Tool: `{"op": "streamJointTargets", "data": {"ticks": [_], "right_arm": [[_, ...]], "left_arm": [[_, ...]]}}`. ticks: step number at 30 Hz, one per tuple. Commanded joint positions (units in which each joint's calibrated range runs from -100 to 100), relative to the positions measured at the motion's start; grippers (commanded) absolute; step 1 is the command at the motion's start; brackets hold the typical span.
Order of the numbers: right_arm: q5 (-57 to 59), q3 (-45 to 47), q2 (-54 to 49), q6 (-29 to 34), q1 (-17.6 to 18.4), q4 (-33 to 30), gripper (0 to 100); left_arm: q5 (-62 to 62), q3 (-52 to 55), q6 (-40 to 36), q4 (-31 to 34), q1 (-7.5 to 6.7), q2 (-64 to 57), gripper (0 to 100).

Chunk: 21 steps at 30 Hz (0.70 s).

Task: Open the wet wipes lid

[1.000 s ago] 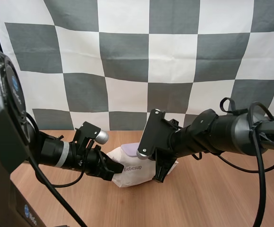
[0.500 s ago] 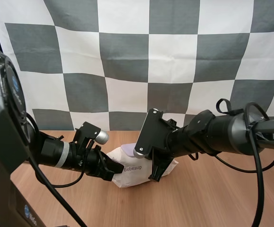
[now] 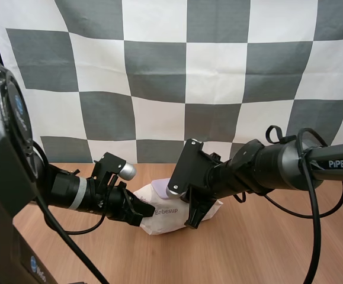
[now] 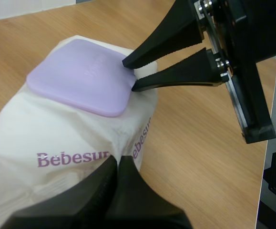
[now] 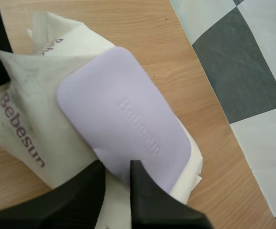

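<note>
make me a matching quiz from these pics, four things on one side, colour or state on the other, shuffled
1 lid
2 pack of wipes
3 left gripper
4 right gripper

a open, tips at the lid's edge
b lilac
c white with purple lettering
d shut on the pack's end

Pairs: 1-b, 2-c, 3-d, 4-a

Light-brown wooden table (image 3: 266, 248) with fine straight grain
</note>
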Motion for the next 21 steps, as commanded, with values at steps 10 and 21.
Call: {"op": "streamJointTargets", "data": {"ticks": [10, 21], "right_arm": [[-0.11, 0.01, 0.01, 0.0, 0.04, 0.55, 0], [0.79, -2.06, 0.01, 0.0, 0.36, 5.45, 0]], "left_arm": [[0.0, -0.03, -0.02, 0.1, -0.03, -0.08, 0], [0.0, -0.03, -0.02, 0.44, -0.03, -0.08, 0]]}}
